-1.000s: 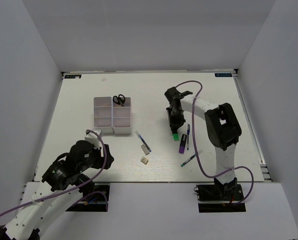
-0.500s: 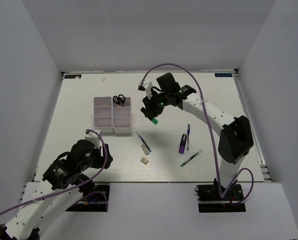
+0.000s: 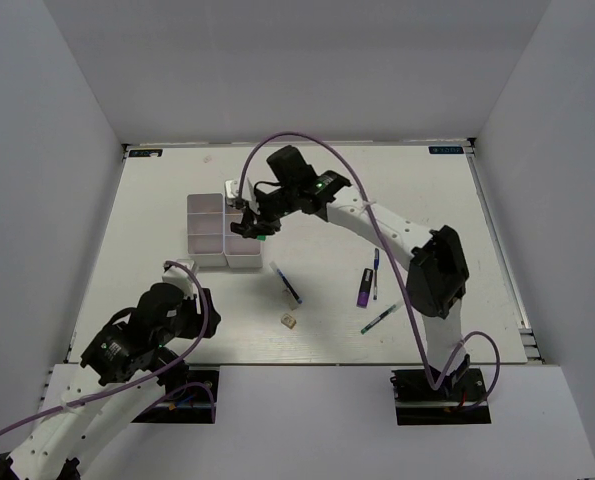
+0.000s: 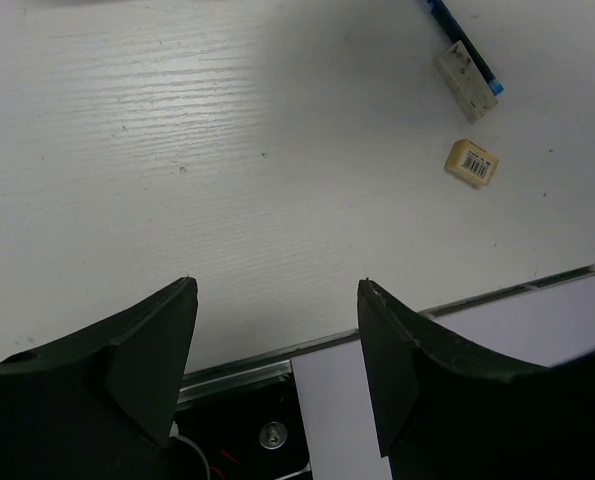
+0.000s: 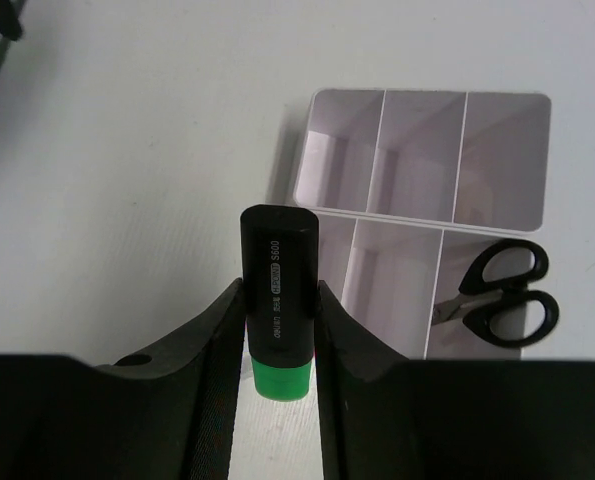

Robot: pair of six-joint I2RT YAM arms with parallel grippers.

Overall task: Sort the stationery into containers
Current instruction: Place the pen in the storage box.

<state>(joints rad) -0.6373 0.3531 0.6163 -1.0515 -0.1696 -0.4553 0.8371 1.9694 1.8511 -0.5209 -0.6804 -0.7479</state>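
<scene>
My right gripper [image 3: 249,226] is shut on a green highlighter [image 5: 277,290] with a black cap and holds it above the near edge of the white organiser tray [image 3: 205,238]. In the right wrist view the tray [image 5: 382,215] lies just beyond the highlighter, and black-handled scissors [image 5: 497,295] lie in one of its compartments. My left gripper [image 4: 277,285] is open and empty over the table's front edge. Loose on the table are a blue pen [image 3: 285,282], a beige eraser [image 3: 289,320], a purple highlighter [image 3: 364,287], another blue pen [image 3: 375,272] and a green pen [image 3: 381,317].
The left wrist view shows two erasers [image 4: 472,163] and a blue pen end [image 4: 457,40] at its upper right. White walls enclose the table on three sides. The arm bases sit at the near edge.
My right gripper has carried the green highlighter from the right-middle of the table leftward to the tray. The left arm has hardly moved.
</scene>
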